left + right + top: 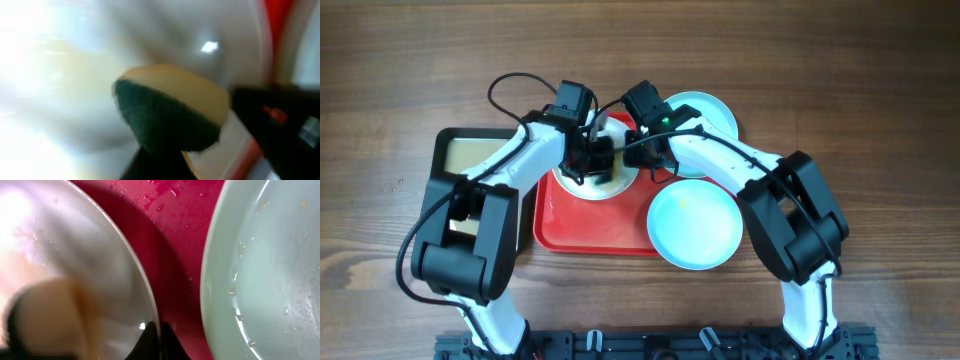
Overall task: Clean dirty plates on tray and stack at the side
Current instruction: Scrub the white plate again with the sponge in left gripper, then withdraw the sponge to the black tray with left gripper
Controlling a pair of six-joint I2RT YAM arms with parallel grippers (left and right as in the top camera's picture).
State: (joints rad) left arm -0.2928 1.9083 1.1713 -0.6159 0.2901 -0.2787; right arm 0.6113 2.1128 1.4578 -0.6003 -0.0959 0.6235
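The red tray (582, 232) lies mid-table. The white plate (610, 186) sits at its back left. My left gripper (591, 158) is over that plate, shut on a yellow-and-green sponge (170, 107) that presses on the plate (75, 65); this view is blurred. My right gripper (648, 152) is shut on the white plate's right rim (135, 280), its fingers (160, 332) pinching the edge. One pale blue plate (705, 112) lies at the tray's back right. The other (695, 226) lies at the front right, overhanging the tray's edge. A wet pale blue plate (270, 270) shows beside the red tray (175, 235).
A smaller black-rimmed tray with a beige inside (470, 152) stands left of the red tray, partly under my left arm. The two arms come close together above the red tray's back edge. Bare wooden table surrounds the trays.
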